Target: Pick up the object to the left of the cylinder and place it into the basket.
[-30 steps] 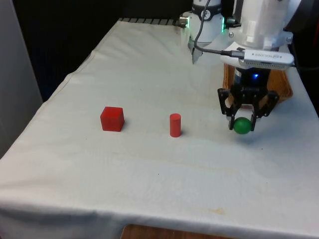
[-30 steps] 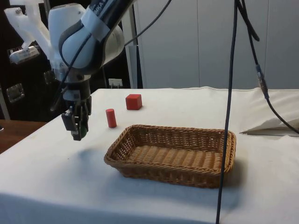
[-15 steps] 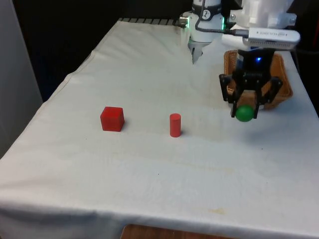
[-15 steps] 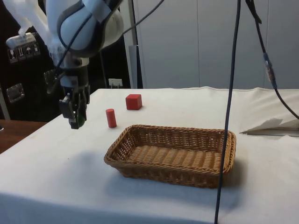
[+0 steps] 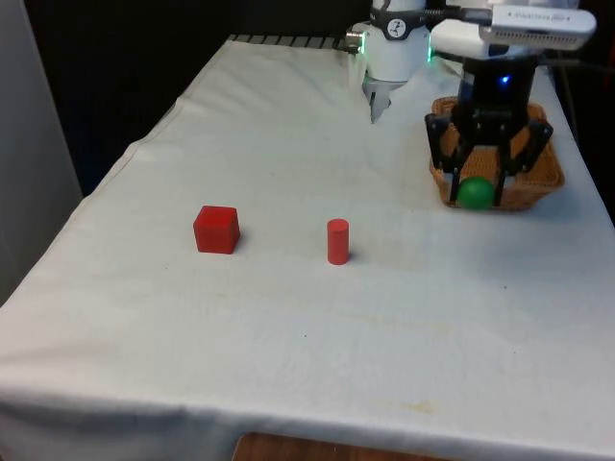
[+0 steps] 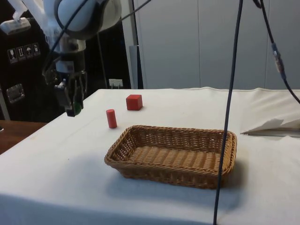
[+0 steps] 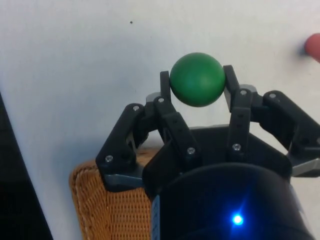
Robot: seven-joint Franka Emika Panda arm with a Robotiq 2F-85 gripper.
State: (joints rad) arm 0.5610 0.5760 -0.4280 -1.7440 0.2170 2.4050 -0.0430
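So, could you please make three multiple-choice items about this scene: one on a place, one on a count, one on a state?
1. Where does the red cube stand in the front view?
A. to the left of the red cylinder
B. inside the basket
C. on top of the cylinder

2. How many red things stand on the white cloth?
A. one
B. two
C. four

3. What state is the tool in?
A. open, holding nothing
B. shut on the cube
C. shut on the green ball, above the cloth

Key: 1 A, the cube stands apart, left of the cylinder. 2 B, cube and cylinder. 3 C, the wrist view shows both fingers against the ball.
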